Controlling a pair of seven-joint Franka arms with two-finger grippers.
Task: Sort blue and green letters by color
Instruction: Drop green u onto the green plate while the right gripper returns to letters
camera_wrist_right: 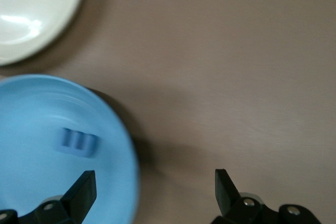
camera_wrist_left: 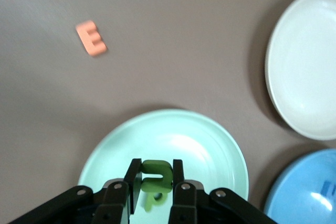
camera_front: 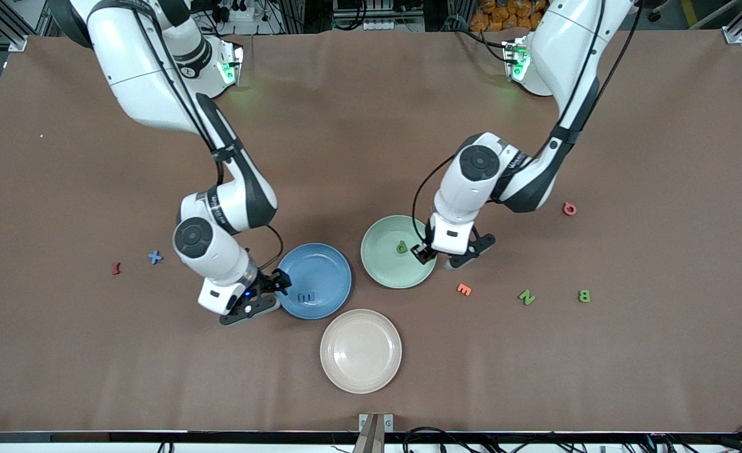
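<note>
My left gripper (camera_front: 422,253) is low over the green plate (camera_front: 383,267) and shut on a green letter (camera_front: 402,247). The left wrist view shows the letter (camera_wrist_left: 156,177) pinched between the fingers over that plate (camera_wrist_left: 210,140). My right gripper (camera_front: 277,290) is open and empty at the blue plate's (camera_front: 320,267) rim, on the side toward the right arm's end. The blue E (camera_front: 306,296) lies in that plate and shows in the right wrist view (camera_wrist_right: 77,142). The blue X (camera_front: 155,257), green N (camera_front: 526,297) and green B (camera_front: 584,296) lie on the table. Another green letter lies on the green plate.
A cream plate (camera_front: 360,351) sits nearer the camera than the two coloured plates. An orange E (camera_front: 464,289) lies beside the green plate. A pink character (camera_front: 569,209) lies toward the left arm's end, and a dark red one (camera_front: 116,268) beside the X.
</note>
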